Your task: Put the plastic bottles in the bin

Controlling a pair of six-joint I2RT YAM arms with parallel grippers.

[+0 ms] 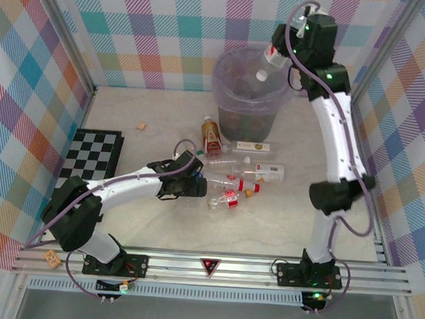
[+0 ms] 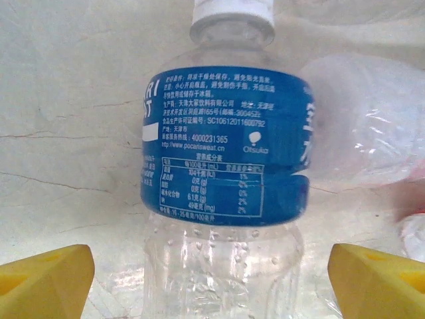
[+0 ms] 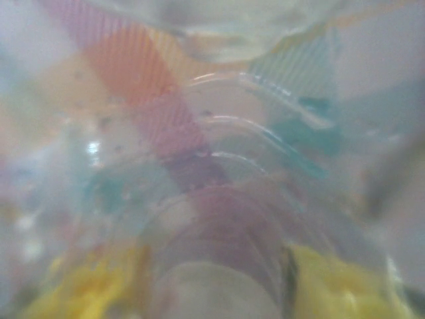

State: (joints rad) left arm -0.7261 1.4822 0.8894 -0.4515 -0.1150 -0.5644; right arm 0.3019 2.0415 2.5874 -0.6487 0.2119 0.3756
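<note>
The right tool (image 1: 279, 56) holds a clear bottle (image 1: 267, 65) above the bin (image 1: 223, 86). The left tool (image 1: 200, 183) sits low among loose bottles (image 1: 261, 171) on the bench (image 1: 121, 219), beside a checkerboard (image 1: 89, 154).

A black-and-white checkerboard (image 1: 90, 153) lies on the left of the pale table (image 1: 295, 224), and a small cork block (image 1: 140, 125) sits apart behind it.

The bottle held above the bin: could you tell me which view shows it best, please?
Top external: the clear bottle shows whole, held by the right arm over the bin. Right wrist gives a blurred close-up of its ribbed wall between the yellow fingers.
</note>
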